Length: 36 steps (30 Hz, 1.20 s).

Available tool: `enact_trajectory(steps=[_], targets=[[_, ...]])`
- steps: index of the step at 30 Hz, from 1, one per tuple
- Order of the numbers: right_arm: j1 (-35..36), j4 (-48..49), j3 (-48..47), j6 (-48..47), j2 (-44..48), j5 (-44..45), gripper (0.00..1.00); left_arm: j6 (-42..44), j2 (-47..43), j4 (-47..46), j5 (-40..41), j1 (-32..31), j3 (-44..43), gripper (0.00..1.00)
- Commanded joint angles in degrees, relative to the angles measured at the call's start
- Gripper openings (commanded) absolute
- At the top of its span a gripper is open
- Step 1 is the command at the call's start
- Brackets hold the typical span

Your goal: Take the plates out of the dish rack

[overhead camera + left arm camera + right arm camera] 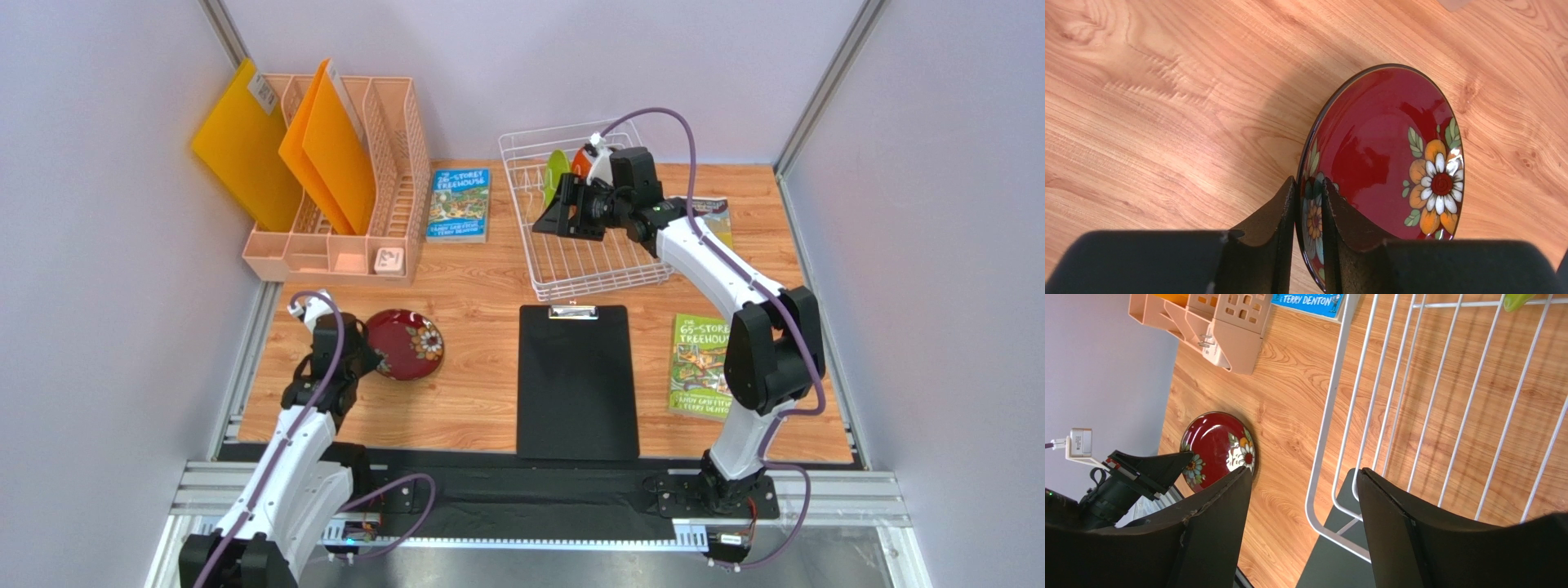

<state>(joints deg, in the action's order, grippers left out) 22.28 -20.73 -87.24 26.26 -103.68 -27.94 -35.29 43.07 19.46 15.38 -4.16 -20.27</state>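
Red plate (409,342): lies flat and face up on the table (485,368), at the near left, well apart from the rack; flower pattern shows.
Left gripper (1309,184): straddles the near rim of the red plate, one finger outside the rim and the other over the inside; stands with only a narrow gap between the fingers; cannot tell whether pinching the rim or let go.
Rack (577,270): sits at the far middle of the table, just beyond the clipboard.
Green plate (556,172): stands on edge in the far left part of the rack.
Orange plate (581,159): stands just right of the green plate, mostly hidden behind the right arm's wrist.
Right gripper (1304,471): released, fingers spread wide with nothing between them; hangs over the left part of the rack, near the green plate, apart from it.
Clipboard (574,380): black, lies flat at the near middle, clip end toward the rack.
File holder (356,233): peach mesh, at the far left, with orange folders (331,153) upright inside.
Blue book (459,203): lies between the file holder and the rack.
Green book (702,363): lies right of the clipboard, beside the right arm.
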Motion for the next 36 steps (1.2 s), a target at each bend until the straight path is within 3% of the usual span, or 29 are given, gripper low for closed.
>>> enact_trajectory(steps=[1, 8, 10, 16, 18, 24, 28, 29, 31, 33, 36], targets=[[-0.22, -1.5, -3.02, -1.65, -1.79, 1.05, 0.69, 0.75, 2.19, -0.3, 0.18, 0.3, -2.31, 0.24], [-1.19, -4.75, -7.85, -3.75, -4.86, 4.03, 0.7, 1.36, 6.41, -0.83, -1.05, 0.3, -3.81, 0.3], [-1.19, -5.54, -9.43, -4.99, -5.39, 7.54, 0.7, 1.89, 8.43, -0.92, -1.84, 0.3, -4.6, 0.36], [-1.28, -9.14, -16.54, -8.59, -9.25, 15.45, 0.75, 2.15, 12.65, -1.01, -2.46, 0.3, -6.44, 0.39], [-1.28, -9.94, -21.11, -9.64, -11.97, 18.17, 0.75, 2.33, 12.83, -0.83, -2.28, 0.3, -6.62, 0.48], [-1.36, -14.68, -37.17, -13.95, -22.85, 26.17, 0.76, 3.2, 9.59, 1.89, -1.92, 0.3, -8.2, 0.49], [-1.37, -17.85, -48.27, -16.67, -30.87, 31.54, 0.75, 3.65, 5.37, 0.15, -10.87, 0.3, -10.22, 0.51], [-1.45, -17.77, -49.5, -17.55, -32.01, 32.16, 0.74, 3.73, 4.66, -1.52, -13.77, 0.3, -10.05, 0.58], [-1.37, -16.54, -51.7, -18.35, -34.48, 33.3, 0.72, 2.51, 3.51, -6.52, -20.01, 0.21, -10.14, 0.61], [-1.45, -15.75, -52.41, -19.66, -36.5, 35.14, 0.7, 1.37, 4.56, -11.26, -24.67, 0.03, -11.18, 0.68], [-1.54, -14.26, -53.65, -21.24, -38.61, 35.68, 0.62, 0.66, 9.11, -16.02, -29.86, -0.67, -14.51, 0.69]])
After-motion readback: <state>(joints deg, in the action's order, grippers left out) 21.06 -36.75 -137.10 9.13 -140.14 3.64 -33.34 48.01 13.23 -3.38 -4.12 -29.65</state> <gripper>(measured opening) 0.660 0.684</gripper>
